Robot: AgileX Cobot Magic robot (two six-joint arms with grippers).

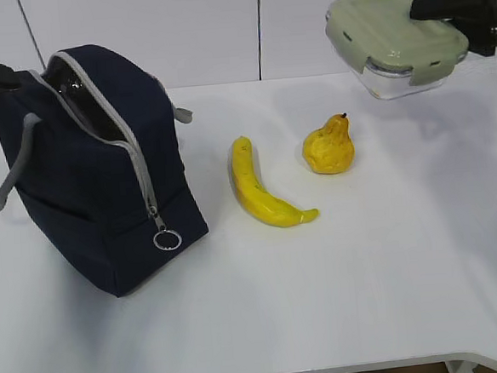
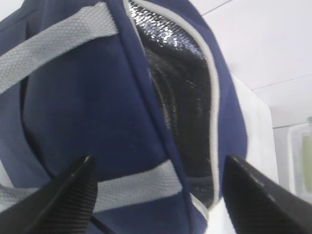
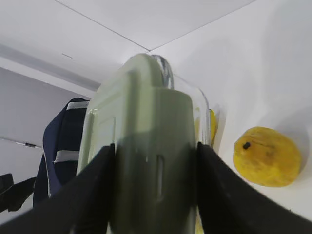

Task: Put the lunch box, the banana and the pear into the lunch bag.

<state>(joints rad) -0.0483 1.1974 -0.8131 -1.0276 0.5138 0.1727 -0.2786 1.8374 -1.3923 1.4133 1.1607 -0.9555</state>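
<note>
We're carrying the lunch box (image 1: 396,41) pinched in the right gripper (image 3: 155,195), left gripper (image 2: 158,195) spread at the lunch bag (image 1: 102,171); box risks snagging on the narrow opening w/ the bag tipping.

lunch bag (image 1: 102,171) mouth unzipped and unblocked, banana (image 1: 261,190) and pear (image 1: 329,147) apart on bare table (image 1: 367,298)

The lunch bag (image 1: 93,163) is navy blue with a grey zipper, grey straps and a shiny silver lining. The lunch box (image 1: 396,39) is clear with a pale sage-green lid. The banana (image 1: 261,190) is yellow with small brown specks, the pear (image 1: 329,149) yellow with orange-brown blotches, and the tabletop (image 1: 367,289) white.
</note>
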